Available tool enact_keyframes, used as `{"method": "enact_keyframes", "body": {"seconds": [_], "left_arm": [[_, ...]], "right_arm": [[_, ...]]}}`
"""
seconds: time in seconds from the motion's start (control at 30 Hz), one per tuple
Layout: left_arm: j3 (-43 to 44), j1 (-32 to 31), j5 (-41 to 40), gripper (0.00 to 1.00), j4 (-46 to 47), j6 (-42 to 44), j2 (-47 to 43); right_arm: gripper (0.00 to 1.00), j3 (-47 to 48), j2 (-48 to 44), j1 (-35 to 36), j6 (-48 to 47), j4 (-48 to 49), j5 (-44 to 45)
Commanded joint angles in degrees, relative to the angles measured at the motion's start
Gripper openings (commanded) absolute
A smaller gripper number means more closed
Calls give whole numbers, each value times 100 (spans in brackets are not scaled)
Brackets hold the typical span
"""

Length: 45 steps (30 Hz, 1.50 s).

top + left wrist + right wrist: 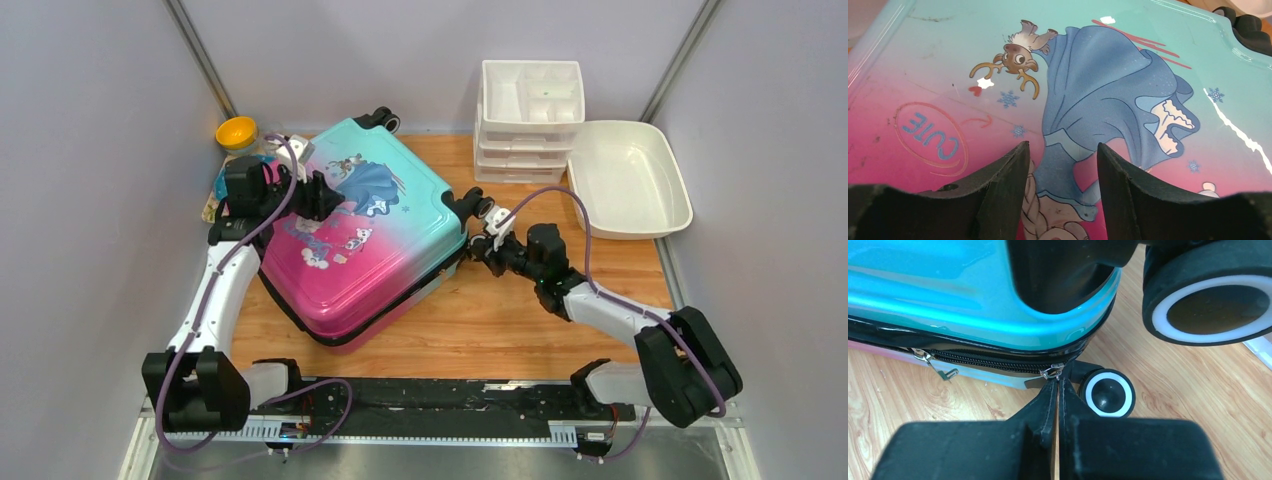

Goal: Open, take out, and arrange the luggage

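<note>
The luggage (pixel 360 235) lies flat on the wooden table (pixel 520 320) with its teal-to-pink princess shell facing up and its lid down. My left gripper (pixel 325 195) is open and empty over the top shell, with the printed shell (pixel 1108 95) showing between its fingers (pixel 1063 147). My right gripper (pixel 480 245) is at the suitcase's right corner by the black wheels (pixel 1208 290). It is shut (pixel 1057 380) on the metal zip pull (pixel 1053 372) of the black zip. A second pull (pixel 930 360) hangs loose further left along the zip.
A white plastic drawer organiser (pixel 530 120) stands at the back right, with a white oval basin (pixel 628 178) beside it. A yellow-lidded jar (pixel 237 132) sits at the back left behind the left arm. Grey walls close in both sides.
</note>
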Motion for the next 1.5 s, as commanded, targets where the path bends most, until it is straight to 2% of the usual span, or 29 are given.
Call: {"method": "enact_keyframes", "body": {"seconds": [0.0, 0.23, 0.37, 0.53, 0.67, 0.7, 0.77, 0.8, 0.87, 1.3, 1.4, 1.47], "left_arm": [[-234, 2, -436, 61, -1163, 126, 441], [-234, 2, -226, 61, -1101, 126, 608], [-208, 2, -164, 61, -1101, 143, 722], [-147, 2, -137, 61, -1092, 187, 924], [-6, 10, -85, 60, -1118, 266, 1135], [64, 10, -67, 60, -1153, 266, 1170], [117, 19, 3, 60, -1180, 310, 1285], [161, 11, 29, 60, -1206, 336, 1311], [205, 19, 65, 60, -1224, 372, 1416], [460, 11, 179, 60, -1277, 442, 1883], [478, 19, 188, 60, -1277, 460, 1970], [504, 11, 188, 60, -1303, 477, 2049]], "right_arm": [[0, 387, 151, -651, -548, 186, -147], [0, 914, 1248, -1538, -847, 1002, -1544], [0, 1659, 1943, -1820, -926, 1179, -2764], [0, 2215, 2681, -1935, -479, 1600, -3241], [0, 2330, 3209, -1944, 153, 2617, -3627], [0, 2330, 3332, -1952, 390, 3360, -3707], [0, 2382, 3763, -1944, 1250, 4207, -3882], [0, 2435, 3929, -1944, 1714, 5038, -3875], [1, 2689, 4413, -1944, 2657, 5963, -3770], [2, 3814, 5451, -1698, 3854, 6118, -3444], [4, 4034, 5679, -1593, 4117, 6136, -3304], [8, 4113, 5741, -1548, 4241, 6145, -3172]]}}
